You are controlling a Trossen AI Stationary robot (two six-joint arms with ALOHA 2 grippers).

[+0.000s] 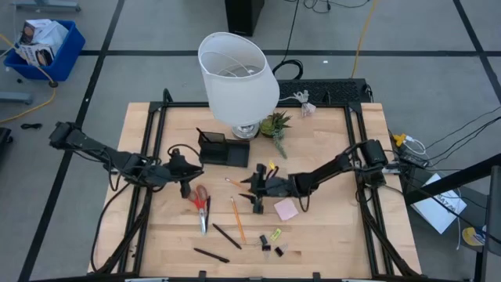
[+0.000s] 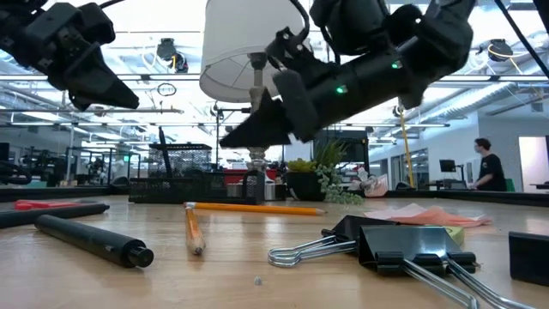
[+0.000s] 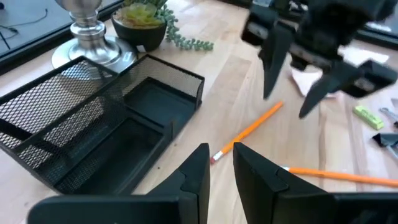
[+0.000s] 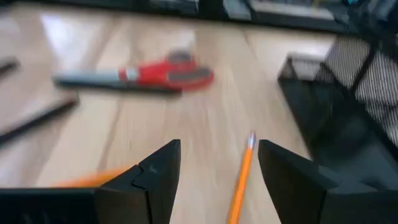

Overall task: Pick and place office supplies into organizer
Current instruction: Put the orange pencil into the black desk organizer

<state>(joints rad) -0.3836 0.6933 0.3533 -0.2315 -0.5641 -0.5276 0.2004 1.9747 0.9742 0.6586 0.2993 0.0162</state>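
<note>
**Right tool lined up over the short pencil, nothing gripped yet**

Target looks like the orange pencil (image 4: 242,180) lying flat on the worktop (image 1: 329,235), between the organizer (image 1: 221,149) and the red-handled scissors (image 1: 201,202). In the right wrist view it sits in the gap between the fingers, eraser end pointing away, roughly parallel to them.

Handling, my read: light, stiff, thin, round or hex shaft, so it will roll or skate on bare wood if one finger touches first. Not fragile apart from the tip. Take it mid-shaft, fingers across the shaft, not along it. As lined up now the wrist probably needs no turn before closing. It lies flat, so fingertips must get right down to the wood.

Right tool (image 1: 256,186): fingers spread wide, empty, hovering above the worktop, clearly off the surface in the low view.

Left tool (image 3: 221,165): fingers nearly together with a narrow gap, holding nothing that I can see. It's near the scissors, looking toward the organizer, waiting.

Organizer: black mesh, several compartments, a black pen standing in one. It's just beside the lamp (image 1: 237,74) base, with the potted plant (image 1: 275,124) close behind.

Other supplies are loose on the worktop: a second orange pencil (image 1: 237,219), black pens (image 1: 226,236), pink sticky-note pad (image 1: 286,209), yellow-green piece (image 1: 275,234), black clips (image 1: 265,244).

Risk: tall lampshade overhangs the drop zone.
</note>
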